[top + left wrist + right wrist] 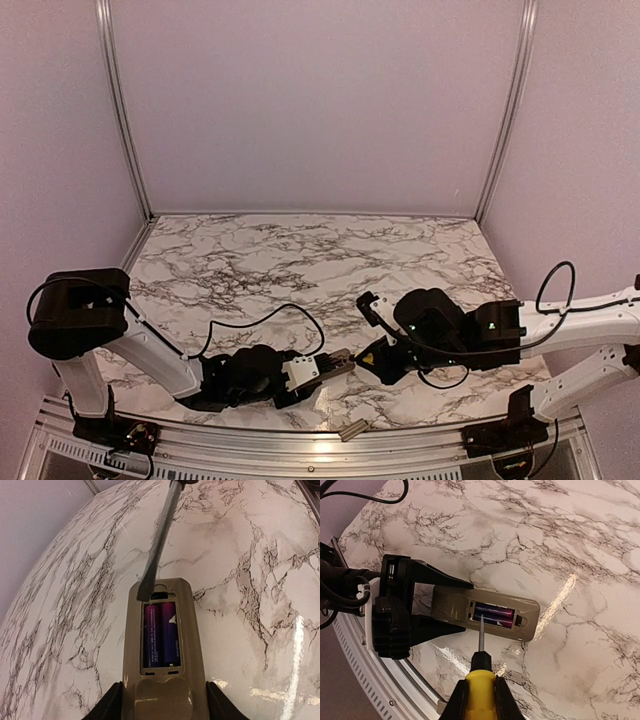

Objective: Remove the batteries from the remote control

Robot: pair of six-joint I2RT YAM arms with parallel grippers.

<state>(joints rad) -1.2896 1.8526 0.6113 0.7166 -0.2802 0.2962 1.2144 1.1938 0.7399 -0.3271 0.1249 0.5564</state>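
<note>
The remote control point(164, 690) lies back-up with its battery recess open. Two purple batteries point(160, 635) sit side by side in it. My left gripper point(164, 707) is shut on the remote's near end, with fingers point(107, 705) on both sides. My right gripper point(480, 700) is shut on the yellow-handled screwdriver point(480, 685). Its thin shaft point(160, 535) points at the recess, and the tip is at the recess edge by the batteries point(494, 615). I cannot tell if it touches. In the top view both grippers meet near the front middle, left point(322, 370) and right point(378, 358).
A small flat grey-beige cover piece point(352, 430) lies at the table's near edge, between the arm bases. The marble tabletop point(300, 260) stretches behind the grippers. The metal front rail point(385, 680) runs along the table's near edge.
</note>
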